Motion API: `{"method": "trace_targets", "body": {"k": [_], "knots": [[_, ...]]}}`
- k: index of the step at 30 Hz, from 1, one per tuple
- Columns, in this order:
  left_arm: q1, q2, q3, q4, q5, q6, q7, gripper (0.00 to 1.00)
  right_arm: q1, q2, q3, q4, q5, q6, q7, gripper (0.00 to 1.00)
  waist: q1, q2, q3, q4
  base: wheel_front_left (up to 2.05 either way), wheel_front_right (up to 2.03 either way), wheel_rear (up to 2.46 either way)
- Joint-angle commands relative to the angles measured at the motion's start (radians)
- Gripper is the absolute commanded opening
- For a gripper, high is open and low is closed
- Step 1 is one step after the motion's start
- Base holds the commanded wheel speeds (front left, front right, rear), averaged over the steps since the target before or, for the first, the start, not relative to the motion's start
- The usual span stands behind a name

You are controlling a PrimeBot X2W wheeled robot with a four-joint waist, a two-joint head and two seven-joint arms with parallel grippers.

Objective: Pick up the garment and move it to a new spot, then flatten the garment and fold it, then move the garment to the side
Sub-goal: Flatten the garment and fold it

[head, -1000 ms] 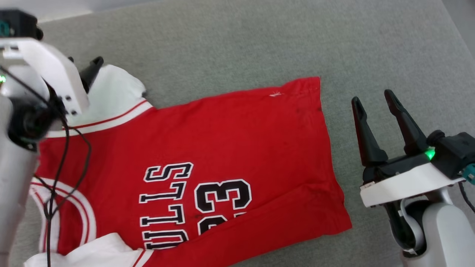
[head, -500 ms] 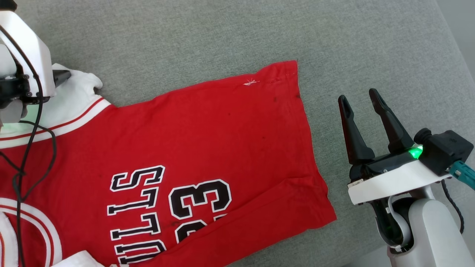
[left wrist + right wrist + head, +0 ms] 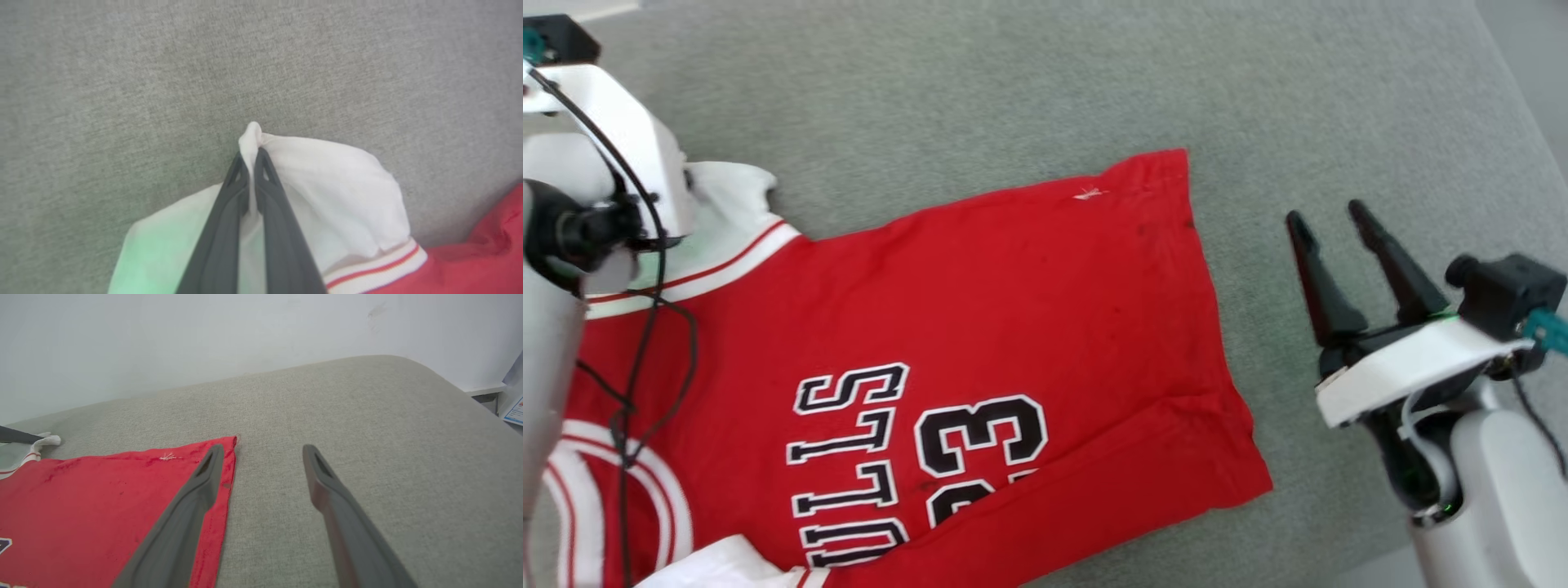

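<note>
The garment [image 3: 980,327], a red jersey with black "BULLS 23" lettering, lies spread face up on the grey cushion. Its white sleeve [image 3: 727,204] is at the far left and its hem points right. In the left wrist view my left gripper [image 3: 251,157] is shut on a pinched fold of that white sleeve [image 3: 339,196]. In the head view the left wrist's white bracket [image 3: 621,131] covers the fingers. My right gripper [image 3: 1327,212] stands open just right of the hem, off the cloth. Its fingers hover over the bare cushion to the right of the garment [image 3: 102,498], with the right gripper [image 3: 263,449] holding nothing.
The grey cushion [image 3: 1013,82] stretches beyond the jersey at the back and right. Its rounded right edge [image 3: 1523,106] drops off beside my right arm. A white wall [image 3: 204,335] rises behind the cushion. A black cable [image 3: 645,343] hangs from my left arm over the jersey.
My left gripper has closed on the white sleeve, where its fingers stood open before. The head camera has shifted. The right gripper stays open beside the hem.
</note>
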Motion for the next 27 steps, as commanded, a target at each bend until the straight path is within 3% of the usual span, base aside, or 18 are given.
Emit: {"method": "trace_targets", "body": {"k": [1,9,18,27], "knots": [[0.013,-0.038,0.007,0.013,-0.011,-0.031,-0.082,0.0,-0.059,-0.042,-0.003,0.061,0.018,0.0,0.047,1.0,0.0,0.0,-0.05,0.062,0.0,0.0,0.0],[-0.049,-0.09,-0.012,0.003,0.022,-0.096,-0.222,0.0,-0.186,-0.117,0.002,0.227,0.111,0.0,0.284,1.0,0.0,0.0,-0.076,0.182,0.0,0.0,0.0],[-0.089,-0.137,-0.045,-0.037,0.036,-0.132,-0.271,0.0,-0.401,-0.18,0.054,0.413,0.131,0.0,0.598,1.0,0.0,0.0,-0.021,0.289,0.0,0.0,0.0],[-0.099,-0.151,-0.068,-0.035,0.032,-0.151,-0.29,0.0,-0.488,-0.166,0.162,0.563,0.156,0.0,0.733,1.0,0.0,0.0,0.016,0.307,0.0,0.0,0.0]]}}
